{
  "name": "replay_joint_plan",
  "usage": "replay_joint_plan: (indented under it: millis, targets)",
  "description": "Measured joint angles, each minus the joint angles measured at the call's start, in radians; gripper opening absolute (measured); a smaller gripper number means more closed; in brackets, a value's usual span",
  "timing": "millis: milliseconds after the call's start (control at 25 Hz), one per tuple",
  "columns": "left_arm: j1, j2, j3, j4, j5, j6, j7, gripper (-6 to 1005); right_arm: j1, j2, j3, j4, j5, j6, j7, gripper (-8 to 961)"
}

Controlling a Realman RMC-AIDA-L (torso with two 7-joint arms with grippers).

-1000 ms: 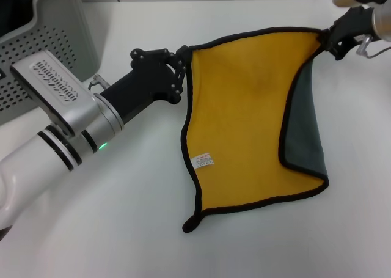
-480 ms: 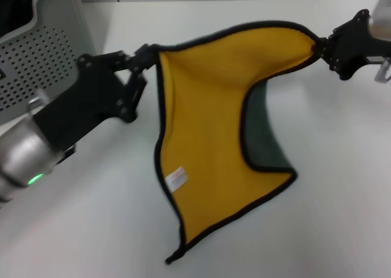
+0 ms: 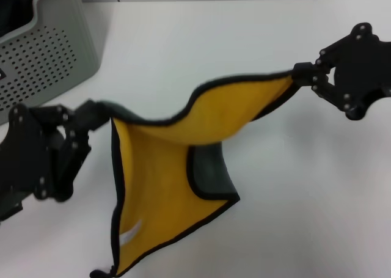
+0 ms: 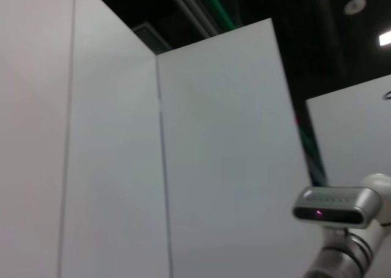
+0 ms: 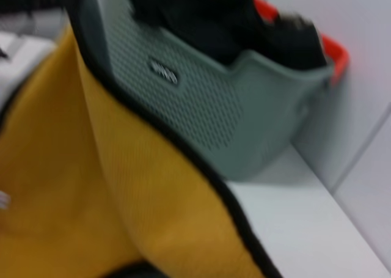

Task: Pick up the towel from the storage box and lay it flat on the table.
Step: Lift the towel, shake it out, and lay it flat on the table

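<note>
White tabletop [image 3: 183,40] carries the storage box [image 3: 49,52] at 10 o'clock. Both tools grasp the towel [image 3: 171,186] by its corners, left tool [image 3: 91,116] at 8 o'clock, right tool [image 3: 302,76] at 2 o'clock, the cloth sagging between them.

- The left gripper [image 3: 101,114] sits low on the robot's left side in the head view, its black linkage body angled inward, fingers pinched shut on one corner of the towel [image 3: 177,162].
- The right gripper [image 3: 299,75] is on the robot's right side, farther from the robot than the left one, its fingers clamped on the opposite corner of the towel's upper edge.
- Both grippers are well apart from each other, above the bench [image 3: 183,40].
- In the left wrist view a silver and white arm segment [image 4: 342,229] shows in one corner.
</note>
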Motion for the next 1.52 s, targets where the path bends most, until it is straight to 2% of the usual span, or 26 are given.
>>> replay_joint_plan:
  millis: [200,440,600,720,840,960,1080,1280,1320,1360,1520]
  targets:
    - [0.004,0.03,-0.007,0.088,0.087,0.001,0.011,3,0.003,0.0,0.169,0.014,0.232,-0.182,-0.069,34]
    - [0.011,0.064,-0.009,0.212,0.13,0.004,0.043,7,0.011,0.001,0.375,0.12,0.465,-0.376,-0.141,33]
    - [0.031,0.095,-0.018,0.316,0.165,0.005,0.044,10,0.032,0.002,0.43,0.191,0.534,-0.492,-0.158,32]
    - [0.063,0.108,-0.095,0.399,0.279,0.005,0.046,12,0.043,0.002,0.433,0.22,0.564,-0.561,-0.172,31]
    - [0.112,0.103,-0.224,0.477,0.433,0.005,0.043,14,0.056,0.001,0.434,0.248,0.576,-0.614,-0.211,31]
    - [0.159,0.079,-0.357,0.507,0.53,0.005,0.014,16,0.071,-0.009,0.447,0.271,0.555,-0.626,-0.216,33]
    - [0.179,0.055,-0.452,0.502,0.579,0.003,-0.045,18,0.087,-0.028,0.465,0.296,0.538,-0.633,-0.21,34]
    - [0.187,0.039,-0.519,0.498,0.609,0.003,-0.109,21,0.129,-0.063,0.469,0.307,0.52,-0.668,-0.136,36]
    - [0.187,0.039,-0.521,0.499,0.613,0.003,-0.113,22,0.149,-0.06,0.47,0.305,0.521,-0.713,-0.103,37]
    - [0.187,0.038,-0.521,0.499,0.616,0.003,-0.114,22,0.149,-0.06,0.47,0.305,0.521,-0.713,-0.103,37]
    - [0.19,0.037,-0.523,0.499,0.621,0.002,-0.115,25,0.156,-0.038,0.504,0.302,0.512,-0.708,-0.052,39]
